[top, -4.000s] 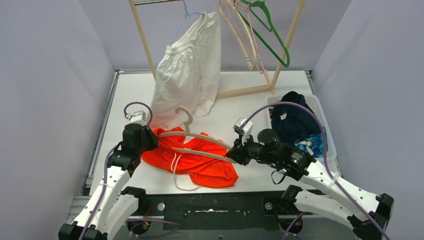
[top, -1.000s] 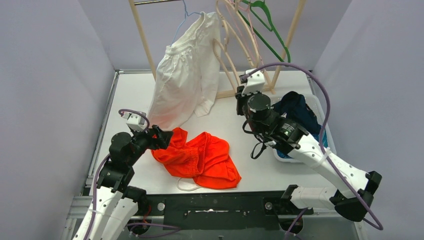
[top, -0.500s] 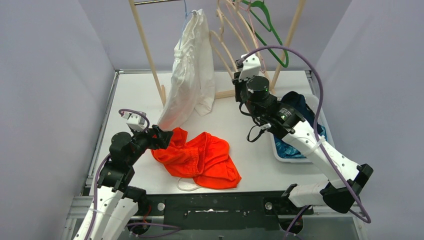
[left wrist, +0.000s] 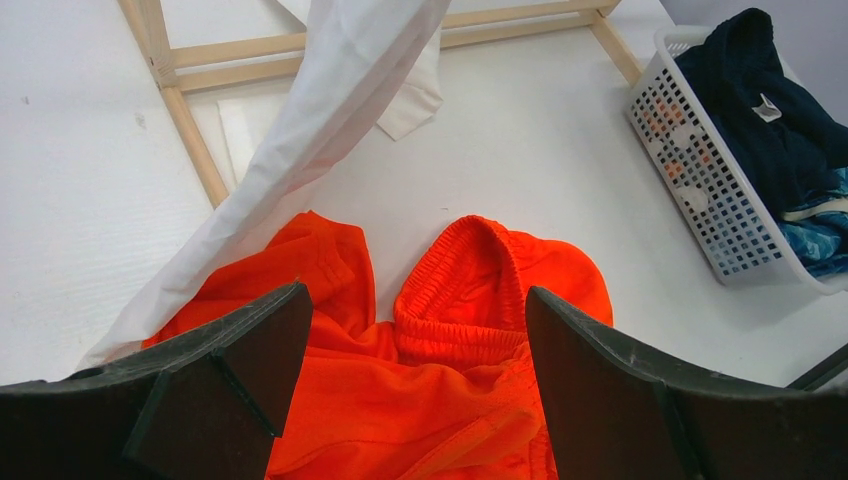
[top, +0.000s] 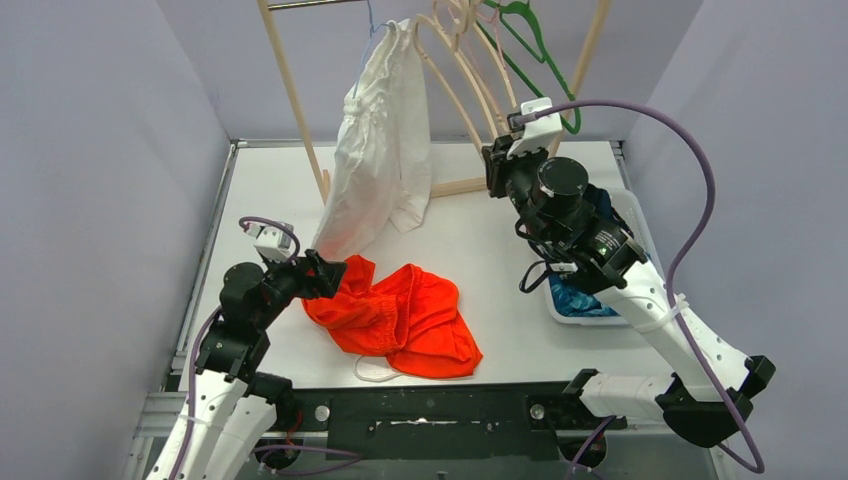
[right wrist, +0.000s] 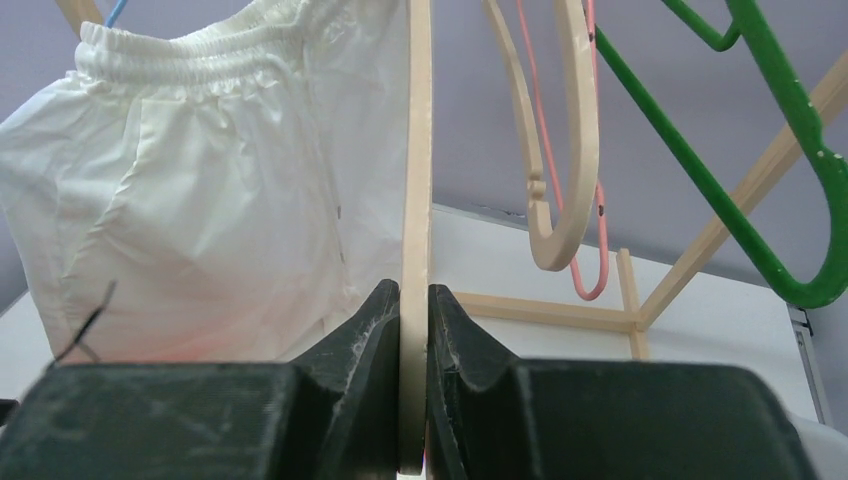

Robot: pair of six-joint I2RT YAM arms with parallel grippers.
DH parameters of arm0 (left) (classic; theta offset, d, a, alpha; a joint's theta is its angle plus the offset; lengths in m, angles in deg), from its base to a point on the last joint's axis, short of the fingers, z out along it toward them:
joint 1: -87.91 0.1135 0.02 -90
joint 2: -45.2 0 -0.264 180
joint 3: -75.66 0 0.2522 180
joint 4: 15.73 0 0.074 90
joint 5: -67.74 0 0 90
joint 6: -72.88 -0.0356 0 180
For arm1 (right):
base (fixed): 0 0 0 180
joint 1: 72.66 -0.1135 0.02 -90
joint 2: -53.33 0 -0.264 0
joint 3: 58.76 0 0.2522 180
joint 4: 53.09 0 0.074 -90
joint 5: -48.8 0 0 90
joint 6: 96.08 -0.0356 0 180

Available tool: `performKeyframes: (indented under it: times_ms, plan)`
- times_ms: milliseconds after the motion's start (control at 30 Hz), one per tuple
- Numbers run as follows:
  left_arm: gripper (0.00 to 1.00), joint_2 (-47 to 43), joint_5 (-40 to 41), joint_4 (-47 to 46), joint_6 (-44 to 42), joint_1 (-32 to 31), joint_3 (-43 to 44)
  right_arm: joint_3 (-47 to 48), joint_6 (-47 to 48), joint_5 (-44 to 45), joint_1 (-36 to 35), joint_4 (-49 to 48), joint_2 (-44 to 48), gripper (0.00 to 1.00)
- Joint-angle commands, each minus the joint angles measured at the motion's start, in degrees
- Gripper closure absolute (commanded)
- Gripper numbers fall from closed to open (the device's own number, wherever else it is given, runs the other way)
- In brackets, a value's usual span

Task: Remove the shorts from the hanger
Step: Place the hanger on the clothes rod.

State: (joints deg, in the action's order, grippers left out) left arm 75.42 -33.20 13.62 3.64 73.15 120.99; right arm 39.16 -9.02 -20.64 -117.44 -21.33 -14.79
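Swinging up to the far rack [top: 290,80] this last second, the right tool [right wrist: 415,300] stayed clamped on the bare cream hanger [right wrist: 416,150]. Orange shorts [top: 405,320] lay free on the near-left worktop [top: 470,230] beside the wide-open left tool [top: 322,272]. White shorts [top: 385,140] were still hanging, so probably next.

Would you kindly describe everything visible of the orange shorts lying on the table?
The orange shorts are bright, soft fabric, lying crumpled and off any hanger on the white table, near its front edge. The gathered elastic waistband is bunched up; a white drawstring loops out at the near side. The open left gripper sits over their left edge without gripping. The white shorts hang close beside them; contact is unclear.
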Motion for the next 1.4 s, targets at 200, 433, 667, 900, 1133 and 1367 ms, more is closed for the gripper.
performKeyframes:
  times_ms: [200, 433, 667, 900, 1133, 1367]
  plan:
    - [0.22, 0.33, -1.34, -4.21, 0.16, 0.63, 0.33, 8.75, 1.88, 5.45, -0.27, -3.09, -5.3, 1.0]
    - [0.22, -0.27, -1.22, -4.35, 0.25, 0.62, 0.23, 19.26, 2.63, 7.54, 0.44, 2.28, -11.34, 1.0]
    - [0.22, -0.57, -1.36, -4.43, 0.34, 0.61, 0.09, 27.84, 2.17, 4.71, 2.73, 9.4, -18.93, 1.0]
    - [0.22, -0.91, -1.34, -4.48, 0.34, 0.62, 0.05, 27.4, 0.45, 2.61, 3.94, 13.22, -20.99, 0.96]
    - [0.22, -0.94, -1.28, -4.52, 0.43, 0.62, -0.02, 22.15, -0.54, 1.1, 3.99, 9.79, -17.1, 0.74]
    - [0.22, -0.97, -1.16, -4.43, 0.41, 0.65, 0.02, 16.09, -2.77, -1.03, 3.97, 8.17, -11.76, 0.35]
